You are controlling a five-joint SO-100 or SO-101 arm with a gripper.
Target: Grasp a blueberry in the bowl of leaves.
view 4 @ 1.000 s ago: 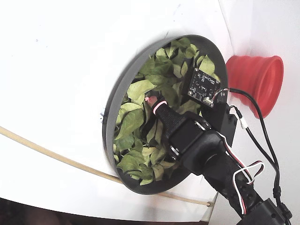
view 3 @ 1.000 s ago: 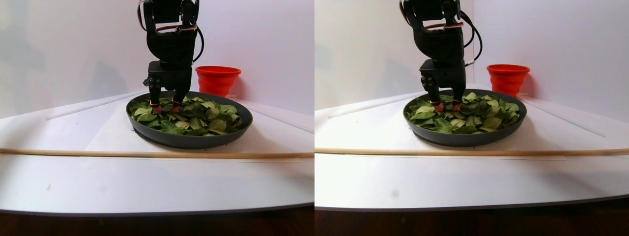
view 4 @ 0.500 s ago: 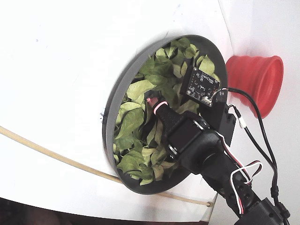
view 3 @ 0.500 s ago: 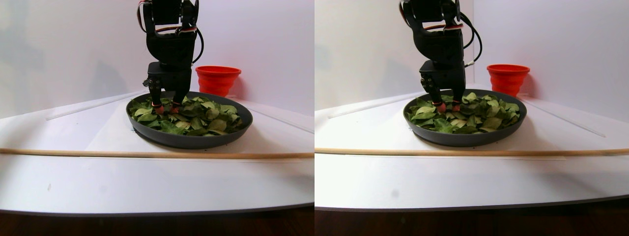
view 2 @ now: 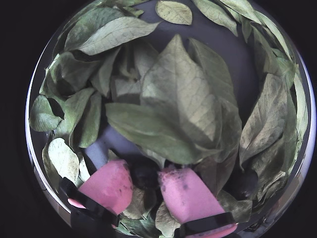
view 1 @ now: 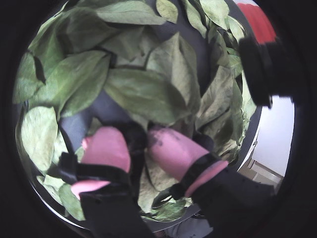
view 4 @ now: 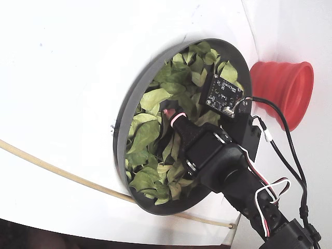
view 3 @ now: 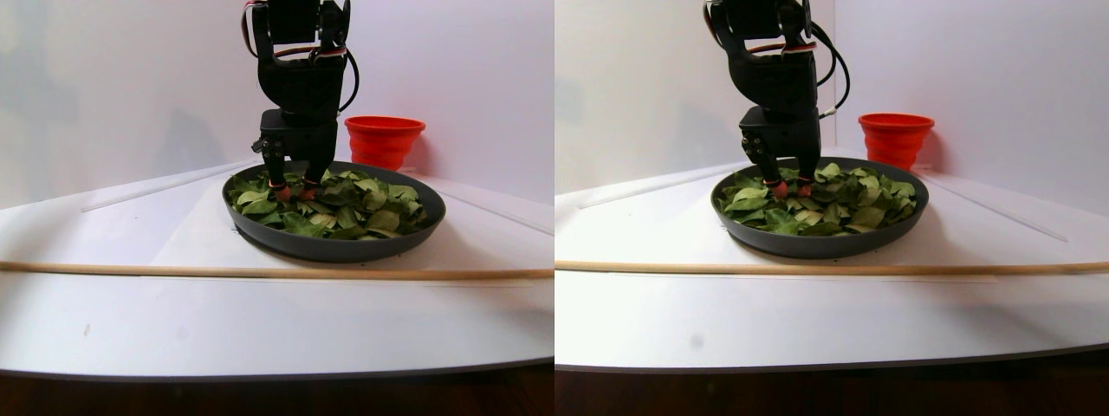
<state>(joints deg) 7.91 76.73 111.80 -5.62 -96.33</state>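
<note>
A white table (view 3: 260, 321) is seen under everything, with a thin wooden stick (view 3: 277, 272) laid across it, well in front of the pincer. The wide dark bowl (view 3: 338, 247) is set directly beneath the pincer, and a red cup (view 3: 384, 139) stands behind and to the right of it in the stereo pair view. Leaves (view 2: 183, 109) are heaped all around the pincer (view 2: 146, 181). Its pink fingertips (view 2: 106, 183) are sunk among them, and a small dark blueberry (view 2: 144, 174) is pinched between the two tips.
</note>
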